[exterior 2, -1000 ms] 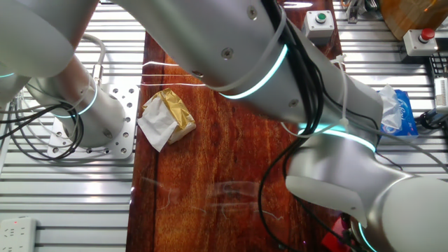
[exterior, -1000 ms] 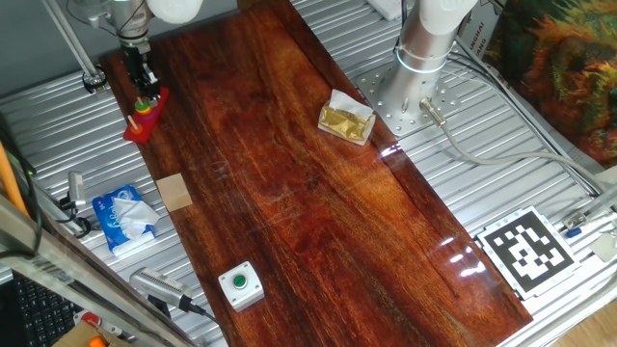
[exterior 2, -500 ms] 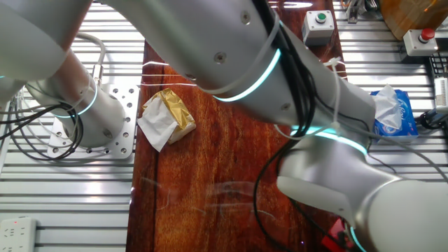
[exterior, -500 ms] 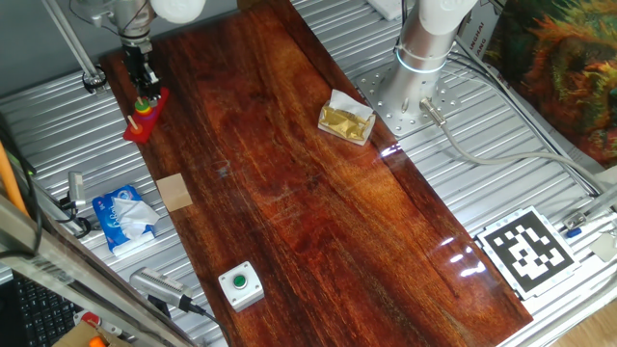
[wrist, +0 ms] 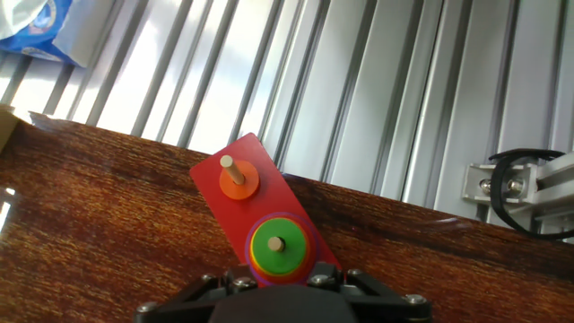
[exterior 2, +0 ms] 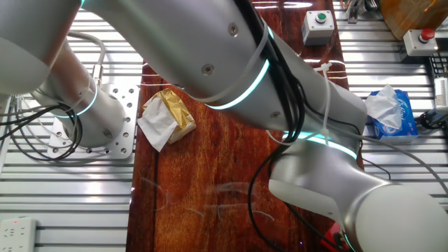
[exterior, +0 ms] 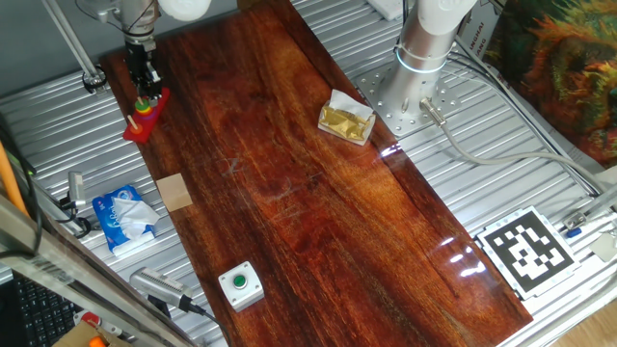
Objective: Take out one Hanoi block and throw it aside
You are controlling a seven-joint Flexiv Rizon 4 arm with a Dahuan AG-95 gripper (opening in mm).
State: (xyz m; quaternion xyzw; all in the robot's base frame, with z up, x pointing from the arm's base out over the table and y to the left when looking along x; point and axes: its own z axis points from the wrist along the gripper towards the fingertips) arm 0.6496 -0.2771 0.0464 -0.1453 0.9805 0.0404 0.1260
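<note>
The Hanoi block point(wrist: 276, 247) is a small green ring on top of a stack of coloured rings on one peg of a red base point(wrist: 291, 211). An orange ring point(wrist: 238, 182) sits on another peg. In one fixed view the tower point(exterior: 143, 108) stands at the far left corner of the wooden table. My gripper point(exterior: 145, 85) hangs right above it. In the hand view the gripper point(wrist: 278, 289) shows only its body at the bottom edge, with the finger mounts spread apart on either side of the stack. It holds nothing.
A tissue pack point(exterior: 123, 219), a small wooden block point(exterior: 174, 191) and a green button box point(exterior: 239, 283) lie along the table's left side. Gold foil on white paper point(exterior: 346, 119) lies near the robot base point(exterior: 424, 48). Metal rails point(wrist: 377, 99) lie beyond the table edge.
The arm's elbow has swung left in the other fixed view. The gripper has shifted only slightly above the tower. The rings have not moved.
</note>
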